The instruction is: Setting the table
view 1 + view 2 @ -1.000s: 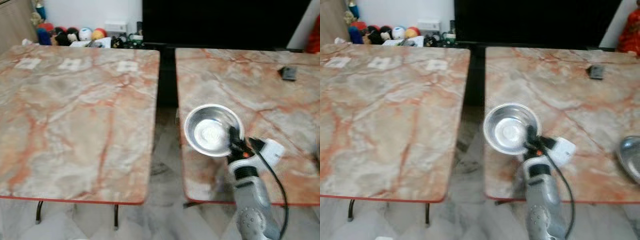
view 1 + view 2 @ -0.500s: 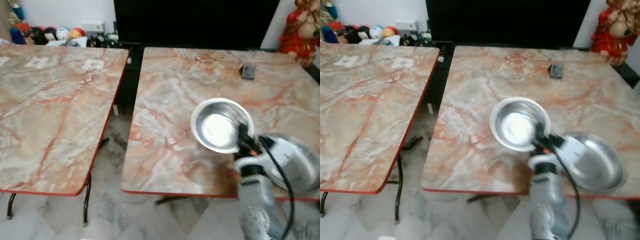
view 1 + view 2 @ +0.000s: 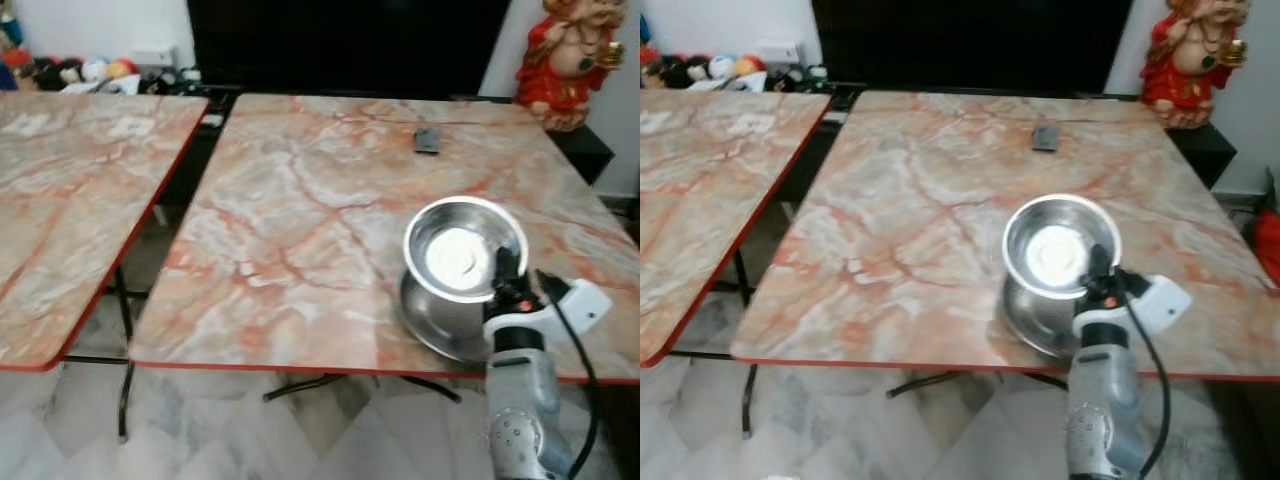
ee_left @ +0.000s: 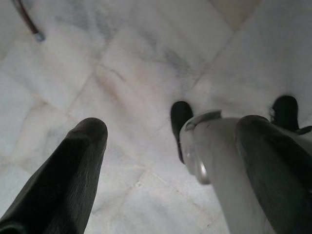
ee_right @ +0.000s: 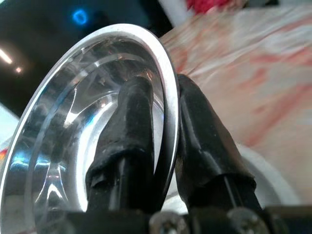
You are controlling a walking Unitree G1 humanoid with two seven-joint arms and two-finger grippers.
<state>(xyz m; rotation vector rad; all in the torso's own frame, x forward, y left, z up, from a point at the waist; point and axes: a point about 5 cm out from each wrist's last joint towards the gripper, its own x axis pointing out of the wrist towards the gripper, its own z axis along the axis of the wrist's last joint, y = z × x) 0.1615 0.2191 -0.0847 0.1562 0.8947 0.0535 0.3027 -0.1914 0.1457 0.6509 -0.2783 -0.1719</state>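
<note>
Right claw [image 3: 503, 272] clamped on rim of round shiny steel bowl [image 3: 462, 250], above flat steel plate [image 3: 445, 312]; light, rigid, slippery; rim pinch best.

Left claw [image 4: 165, 161] hanging released over floor.

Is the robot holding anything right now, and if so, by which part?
Yes. The right gripper holds a steel bowl by its rim, one finger inside and one outside. The left gripper is open and holds nothing.

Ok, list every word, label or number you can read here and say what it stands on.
No text can be read anywhere.
Left table: pale paper-like patches, too blurred to tell if they carry print.
Steel bowl, plate, small dark object, red figurine: no markings made out.
</note>
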